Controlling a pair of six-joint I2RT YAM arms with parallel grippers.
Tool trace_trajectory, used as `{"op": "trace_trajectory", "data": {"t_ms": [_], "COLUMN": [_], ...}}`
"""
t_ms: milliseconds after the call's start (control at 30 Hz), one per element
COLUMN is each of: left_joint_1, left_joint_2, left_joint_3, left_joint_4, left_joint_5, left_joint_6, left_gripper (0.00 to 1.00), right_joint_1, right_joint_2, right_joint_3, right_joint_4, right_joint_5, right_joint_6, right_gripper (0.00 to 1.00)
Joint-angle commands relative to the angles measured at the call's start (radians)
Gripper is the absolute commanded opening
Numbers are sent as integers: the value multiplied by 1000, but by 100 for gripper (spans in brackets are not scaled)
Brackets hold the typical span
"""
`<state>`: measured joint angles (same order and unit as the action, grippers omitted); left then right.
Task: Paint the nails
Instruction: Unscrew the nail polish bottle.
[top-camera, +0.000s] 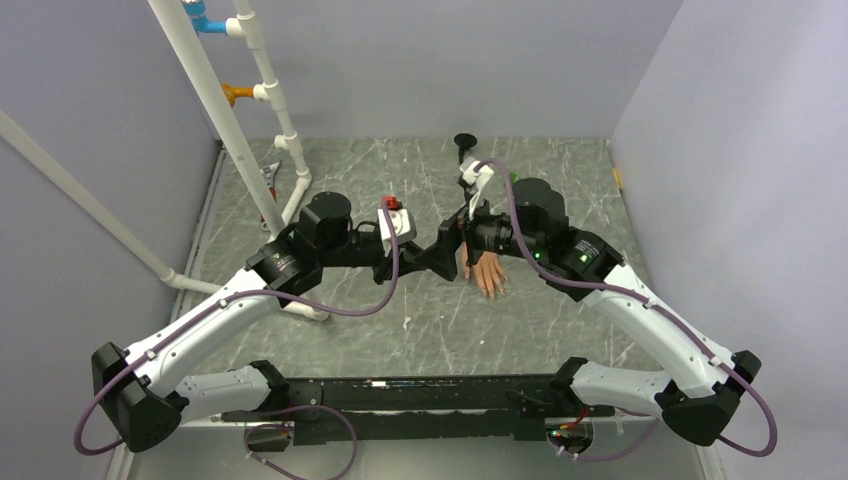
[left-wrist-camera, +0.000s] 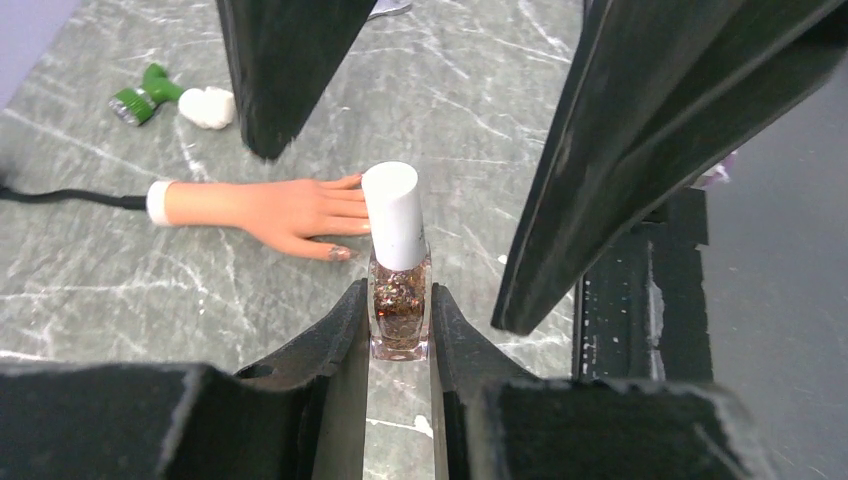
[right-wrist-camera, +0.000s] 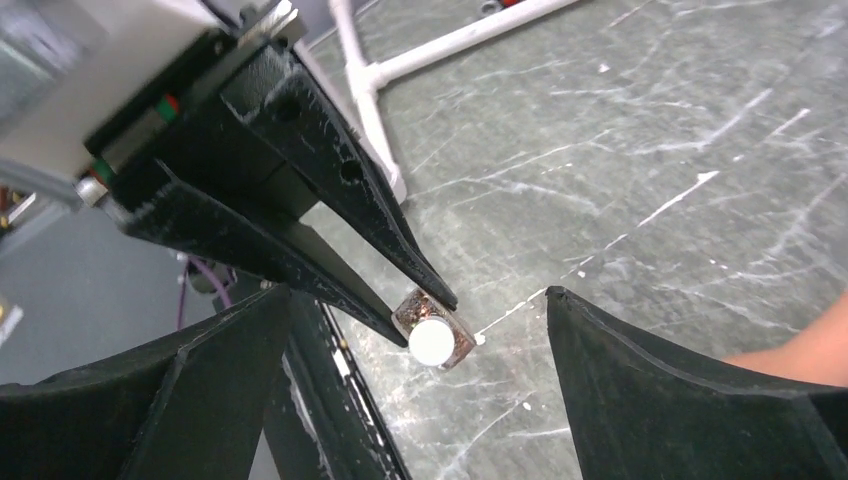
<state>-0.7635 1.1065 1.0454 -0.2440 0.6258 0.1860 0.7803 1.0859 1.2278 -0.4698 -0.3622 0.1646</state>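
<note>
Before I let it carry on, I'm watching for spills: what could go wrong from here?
1. The right hand stands open around the white cap; closing off-centre could twist the polish bottle in the left hand, which grips only its glass part.
2. The mannequin hand lies well below the bottle, so a small stray move should not nudge it.
3. Once uncapped, a tilted bottle could spill onto the table.

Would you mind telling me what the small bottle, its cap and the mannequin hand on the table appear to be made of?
The bottle looks like clear glossy glass: brown glitter flakes show through it. Its cap seems smooth white plastic with a soft sheen. The mannequin hand looks like matte peach rubber or silicone; sight alone cannot settle which.
</note>
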Motion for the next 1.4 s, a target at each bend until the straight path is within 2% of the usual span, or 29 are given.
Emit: {"op": "trace_trajectory", "data": {"t_ms": [0,200,333,433,567,933,1100,1367], "left_joint_1": [-2,-1,-1,-1,-2,-2,-3,-3], "left_joint_2": [3,-8,-18,-22,-25,-17,-13,-14], "left_joint_3": [36,29,22,26,24,25,27,29], "left_joint_4": [58,68,81,74,72,67,66,68], "left_joint_5": [-91,-116,-161,-196,-224,-230,-227,-221], "left_joint_6": [-20,-28,-34,-26,-18,-17,-17,-20], "left_gripper": [0,0,0,0,0,0,0,0], "right_joint_1": [2,0,-1,0,0,0,0,0], "right_joint_2": [-10,-31,3,13,25,151,179,207], "right_joint_3": [76,63,96,94,104,234,259,275], "right_joint_4": [-22,-32,-58,-36,-25,-155,-188,-230], "right_joint_5": [168,342,329,292,280,262,245,210], "right_joint_6": [119,265,314,336,353,365,361,338], "right_gripper": [100,100,100,88,77,62,50,44]}}
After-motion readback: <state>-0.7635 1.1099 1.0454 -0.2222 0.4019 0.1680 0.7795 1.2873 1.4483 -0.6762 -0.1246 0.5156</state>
